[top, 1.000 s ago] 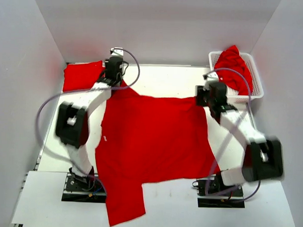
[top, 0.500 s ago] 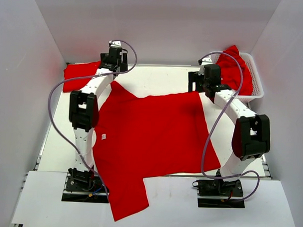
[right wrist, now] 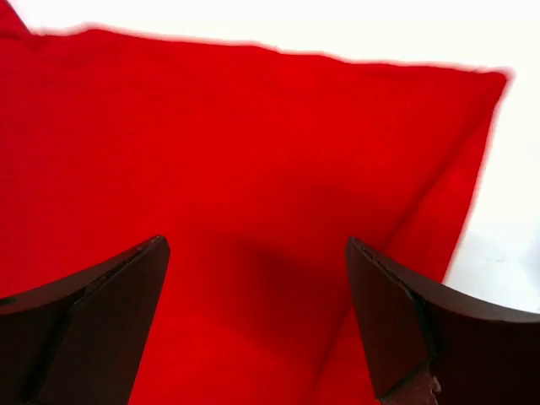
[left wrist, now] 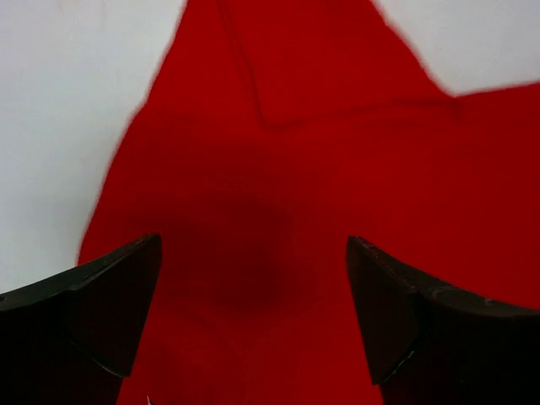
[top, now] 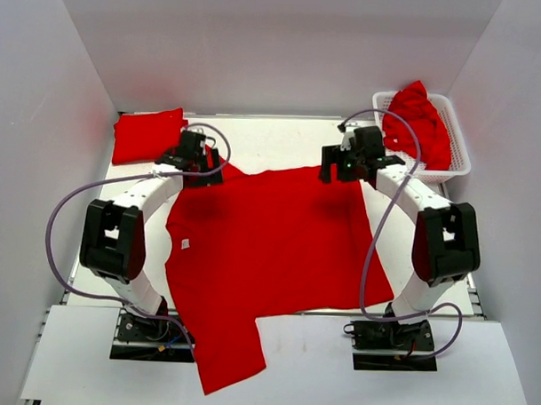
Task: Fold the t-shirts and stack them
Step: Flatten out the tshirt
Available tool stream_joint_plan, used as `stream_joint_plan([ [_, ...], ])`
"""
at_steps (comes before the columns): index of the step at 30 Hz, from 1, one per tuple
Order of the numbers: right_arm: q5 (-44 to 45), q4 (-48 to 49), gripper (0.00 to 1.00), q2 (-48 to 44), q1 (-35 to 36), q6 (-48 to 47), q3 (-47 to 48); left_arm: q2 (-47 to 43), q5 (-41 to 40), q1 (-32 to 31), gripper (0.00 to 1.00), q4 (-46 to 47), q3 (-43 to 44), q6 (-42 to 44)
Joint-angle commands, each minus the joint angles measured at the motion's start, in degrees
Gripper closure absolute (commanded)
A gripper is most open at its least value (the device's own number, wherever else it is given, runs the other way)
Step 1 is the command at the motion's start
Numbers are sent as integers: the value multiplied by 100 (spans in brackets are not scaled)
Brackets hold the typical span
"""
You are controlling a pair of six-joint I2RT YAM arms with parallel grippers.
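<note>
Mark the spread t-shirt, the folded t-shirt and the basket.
spread t-shirt (top: pixel 278 238), top external view, middle of its body
folded t-shirt (top: pixel 147 136), top external view, its centre
basket (top: pixel 460 142), top external view, right rim

Spread t-shirt (top: pixel 269 247) on the table (top: pixel 281 141), under left gripper (top: pixel 192 161) and right gripper (top: pixel 341 162). Folded t-shirt (top: pixel 148 136) lies left of the left; basket (top: pixel 457 142) right of the right.
</note>
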Motion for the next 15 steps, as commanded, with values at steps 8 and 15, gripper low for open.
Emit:
stream_joint_plan([
  [8,582,-687,10,1169,-36,638,226,642,552,75,0,38,-325,-504],
  [15,1619,-986,10,1117,-528,1209,42,1063,165,136,0,-129,-264,-679],
])
